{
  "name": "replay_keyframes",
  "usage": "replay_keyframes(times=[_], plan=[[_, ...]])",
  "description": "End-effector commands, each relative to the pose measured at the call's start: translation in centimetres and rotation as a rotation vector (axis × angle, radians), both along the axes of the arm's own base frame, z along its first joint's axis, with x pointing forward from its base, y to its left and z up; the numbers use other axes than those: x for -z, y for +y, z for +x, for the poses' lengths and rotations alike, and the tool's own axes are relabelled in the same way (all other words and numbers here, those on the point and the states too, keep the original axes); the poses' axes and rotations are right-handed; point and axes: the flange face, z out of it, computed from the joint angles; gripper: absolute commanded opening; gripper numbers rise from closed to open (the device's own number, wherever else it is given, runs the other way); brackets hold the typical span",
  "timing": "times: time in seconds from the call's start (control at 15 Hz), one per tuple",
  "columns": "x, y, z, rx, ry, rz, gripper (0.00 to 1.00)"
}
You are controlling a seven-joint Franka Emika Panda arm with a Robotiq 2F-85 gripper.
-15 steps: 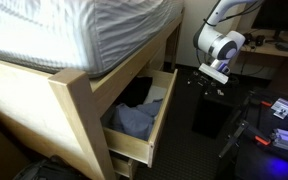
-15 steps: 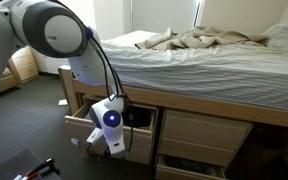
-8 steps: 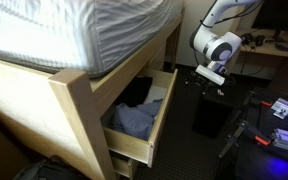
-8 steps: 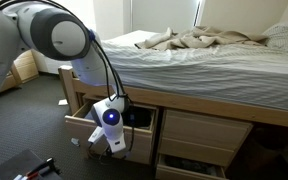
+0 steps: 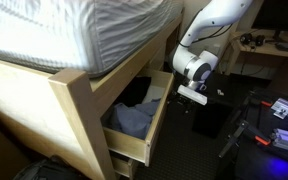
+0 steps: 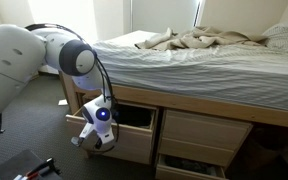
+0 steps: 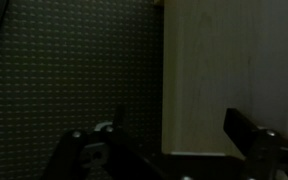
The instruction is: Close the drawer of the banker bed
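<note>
The drawer [image 5: 160, 122] of the light-wood banker bed [image 5: 79, 105] stands pulled out, with blue-grey and black clothing [image 5: 134, 118] inside. In an exterior view the drawer [image 6: 134, 142] sits under the white-sheeted mattress [image 6: 199, 70]. My gripper [image 5: 192, 93] hangs close to the outer face of the drawer front, and it also shows low at the drawer's left end [image 6: 96, 141]. In the wrist view my gripper [image 7: 174, 142] is open and empty. The pale drawer panel [image 7: 234, 70] fills the right half, and one finger overlaps it.
A black box [image 5: 212, 116] stands on the dark carpet right behind my gripper. A desk [image 5: 274, 45] is at the back and loose gear [image 5: 284, 110] lies on the floor. Another low drawer [image 6: 189, 167] is slightly open. The bed frame post [image 6: 68, 92] is beside my arm.
My gripper has come down and in toward the drawer front. The drawer itself has not visibly moved.
</note>
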Motion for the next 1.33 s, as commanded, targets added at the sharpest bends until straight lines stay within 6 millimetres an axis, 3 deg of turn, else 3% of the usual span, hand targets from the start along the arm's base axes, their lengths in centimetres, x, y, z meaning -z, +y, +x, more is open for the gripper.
replay_keyframes(times=[0.0,0.27,0.4,0.47,0.6,0.93,1.27], plan=[[-0.9,7.7,5.1,-0.101,-0.135,-0.008,1.0],[-5.9,13.0,9.0,-0.139,-0.298,0.006,1.0],[-8.2,12.9,11.4,-0.131,-0.411,0.006,1.0],[-6.4,13.7,9.5,-0.13,-0.319,0.013,1.0],[-8.3,13.5,11.1,-0.127,-0.388,-0.001,1.0],[-8.2,13.0,11.3,-0.127,-0.396,-0.002,1.0],[-10.1,10.0,4.4,-0.155,-0.192,-0.168,1.0]])
